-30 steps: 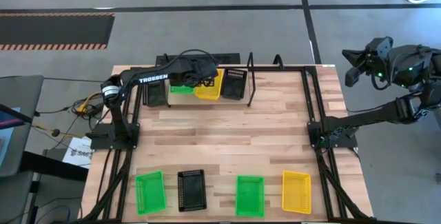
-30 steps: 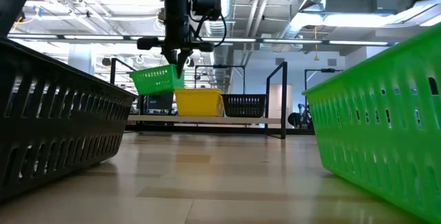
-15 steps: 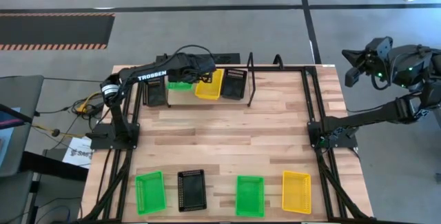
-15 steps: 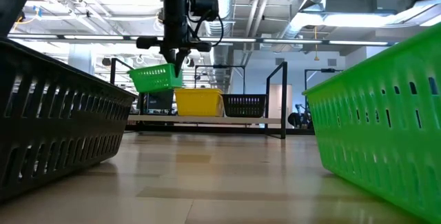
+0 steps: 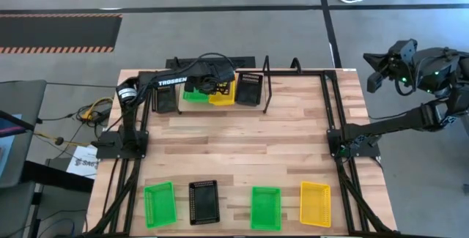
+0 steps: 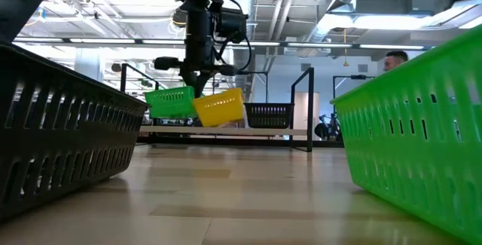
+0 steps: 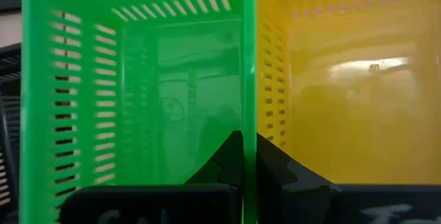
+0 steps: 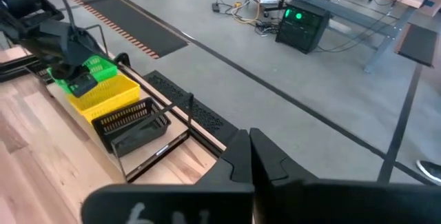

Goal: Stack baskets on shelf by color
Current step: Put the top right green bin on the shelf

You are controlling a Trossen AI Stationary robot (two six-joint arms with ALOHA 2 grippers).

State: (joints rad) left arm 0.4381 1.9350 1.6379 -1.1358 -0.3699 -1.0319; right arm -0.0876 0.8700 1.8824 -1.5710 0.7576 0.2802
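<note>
Glossy green plastic basket with slotted mesh walls, shiny yellow plastic basket beside it, smooth pale wooden table with visible plank grain, thin matt black wire shelf frame

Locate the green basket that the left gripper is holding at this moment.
In the high view the green basket hangs over the shelf at the table's far left, gripped by the left gripper and pressing against the tilted yellow basket.
</note>
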